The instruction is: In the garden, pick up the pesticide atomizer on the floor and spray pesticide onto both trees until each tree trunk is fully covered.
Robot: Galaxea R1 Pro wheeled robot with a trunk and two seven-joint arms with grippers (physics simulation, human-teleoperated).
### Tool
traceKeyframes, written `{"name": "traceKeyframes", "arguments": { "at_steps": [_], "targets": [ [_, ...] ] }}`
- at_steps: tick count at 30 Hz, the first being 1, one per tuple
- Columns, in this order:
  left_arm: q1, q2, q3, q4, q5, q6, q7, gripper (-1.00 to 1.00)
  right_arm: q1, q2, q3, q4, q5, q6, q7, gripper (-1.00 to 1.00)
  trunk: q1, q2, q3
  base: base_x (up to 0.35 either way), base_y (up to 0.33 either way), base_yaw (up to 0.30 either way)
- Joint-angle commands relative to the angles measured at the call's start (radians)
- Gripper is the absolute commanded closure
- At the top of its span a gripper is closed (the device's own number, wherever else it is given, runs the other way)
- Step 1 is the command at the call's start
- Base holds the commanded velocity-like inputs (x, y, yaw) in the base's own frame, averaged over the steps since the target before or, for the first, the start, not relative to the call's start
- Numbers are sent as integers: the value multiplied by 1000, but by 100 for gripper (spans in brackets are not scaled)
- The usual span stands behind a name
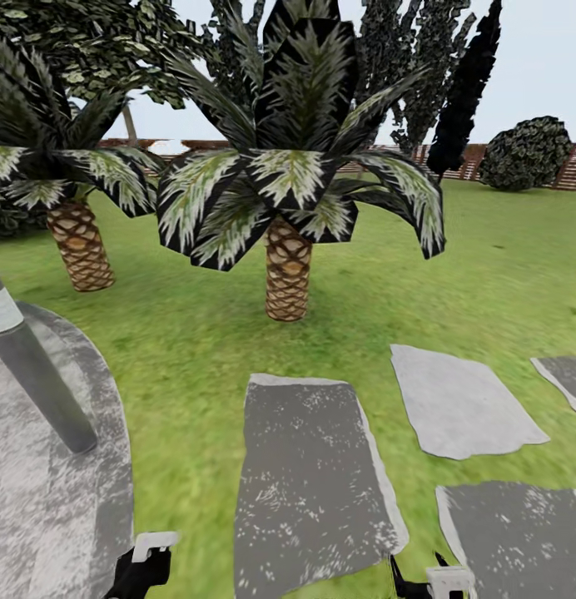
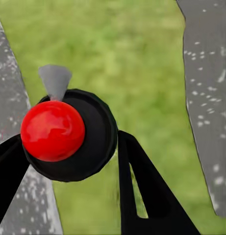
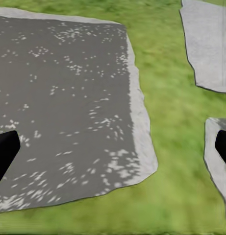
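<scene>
left gripper (image 2: pixel 68 161) has its jaws clamped on the small black pesticide atomizer with a round red top (image 2: pixel 53 130), over green grass. right gripper (image 3: pixel 113 147) jaws spread wide above one of four grey speckled paving slabs (image 1: pixel 313 491). two striped broad-leaf palms (image 1: pixel 288 208) ahead.

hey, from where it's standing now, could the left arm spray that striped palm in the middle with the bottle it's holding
Probably not yet. The left gripper is shut on the atomizer, low at the head view's bottom edge, while the striped palm stands well off across open lawn. Nothing blocks the way; it just looks too far.
</scene>
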State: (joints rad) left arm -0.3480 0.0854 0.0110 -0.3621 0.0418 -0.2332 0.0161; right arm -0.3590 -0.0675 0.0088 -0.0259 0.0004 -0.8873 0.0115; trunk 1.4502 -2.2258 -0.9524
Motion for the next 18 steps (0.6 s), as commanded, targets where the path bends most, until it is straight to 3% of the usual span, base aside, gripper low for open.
{"name": "traceKeyframes", "arguments": {
  "at_steps": [1,15,18],
  "targets": [
    [0,0,0,0,4,-3,1,100,-1,0,0,1,0,-2,1,-100,0,0,-1,0,-52,-300],
    [0,1,1,0,3,-2,1,100,-1,0,-1,1,0,-2,2,-100,0,0,-4,0,-9,-300],
    [0,1,15,0,3,0,3,100,-1,0,-1,1,0,-2,2,-100,0,0,-4,0,0,-300]
  ]
}}
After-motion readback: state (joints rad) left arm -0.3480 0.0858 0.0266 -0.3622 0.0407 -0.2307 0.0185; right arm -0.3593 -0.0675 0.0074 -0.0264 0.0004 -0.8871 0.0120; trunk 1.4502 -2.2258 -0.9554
